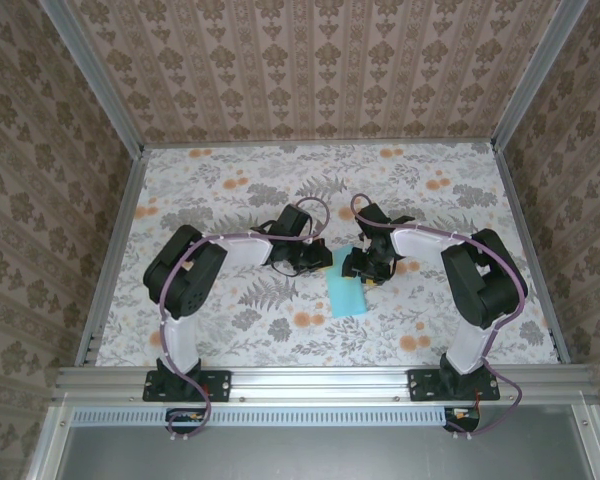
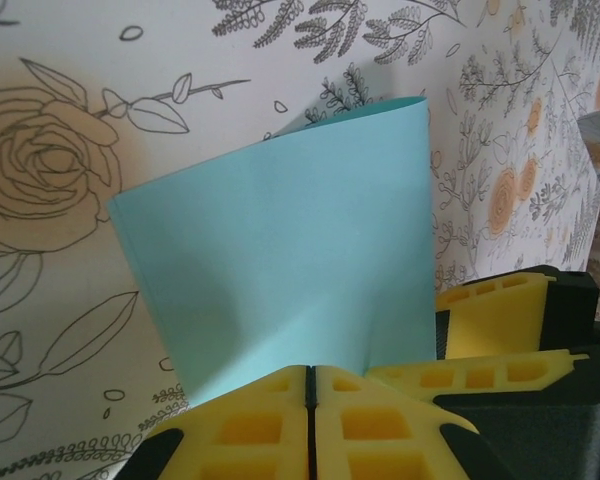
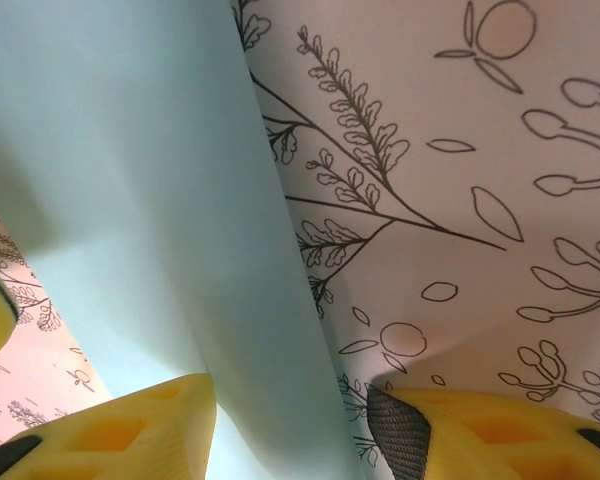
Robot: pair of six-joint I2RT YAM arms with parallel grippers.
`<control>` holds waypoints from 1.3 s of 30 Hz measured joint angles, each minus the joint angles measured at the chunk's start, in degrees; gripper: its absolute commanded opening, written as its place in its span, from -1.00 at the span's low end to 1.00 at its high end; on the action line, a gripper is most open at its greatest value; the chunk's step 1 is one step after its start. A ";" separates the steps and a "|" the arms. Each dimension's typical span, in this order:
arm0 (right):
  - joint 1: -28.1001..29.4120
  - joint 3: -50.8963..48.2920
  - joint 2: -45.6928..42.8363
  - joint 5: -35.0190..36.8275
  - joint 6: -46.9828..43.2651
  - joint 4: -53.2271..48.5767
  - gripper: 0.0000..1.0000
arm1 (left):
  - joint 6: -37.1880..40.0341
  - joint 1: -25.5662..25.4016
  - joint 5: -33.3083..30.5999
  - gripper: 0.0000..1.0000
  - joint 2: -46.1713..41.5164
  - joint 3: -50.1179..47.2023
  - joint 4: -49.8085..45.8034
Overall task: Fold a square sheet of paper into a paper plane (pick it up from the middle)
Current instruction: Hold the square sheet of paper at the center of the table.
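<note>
The square sheet of paper [image 1: 347,297] lies near the middle of the flower-patterned table [image 1: 220,185], a little to the right of centre. Its far edge reaches up to the two end effectors, which stand apart with a strip of the paper between them. From the top view it reads as an upright teal rectangle, narrower than it is long.

The left end effector [image 2: 310,375] has its yellow fingers pressed together, and the seam between them runs straight up the left wrist view. The near edge of the sheet ends right at those fingertips and appears to be pinched there. From that point the paper rises away from the camera. Its far end curls over at the top, so a second layer shows behind the front face, and a faint crease runs across it.

The right end effector [image 3: 290,445] has its fingers spread apart. In the right wrist view the sheet passes down between the two yellow pads, with one pad on either side. Whether either pad touches the paper cannot be told. Left of the paper, the table's leaf pattern shows pinkish and shaded.

In the left wrist view, another yellow finger [image 2: 495,310] stands just right of the sheet's near corner
</note>
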 measured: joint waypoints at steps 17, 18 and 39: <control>0.13 0.22 0.20 0.22 0.00 -0.26 0.06 | 0.37 -0.33 -1.20 -0.90 1.20 2.01 -7.82; 0.13 0.22 0.20 0.20 0.00 -0.26 0.06 | 0.48 -0.33 -1.18 -0.90 1.57 2.29 -8.50; -0.22 -0.87 -11.10 6.08 -0.76 -2.34 -0.01 | 1.60 -0.33 -1.25 -0.96 4.52 8.85 -17.29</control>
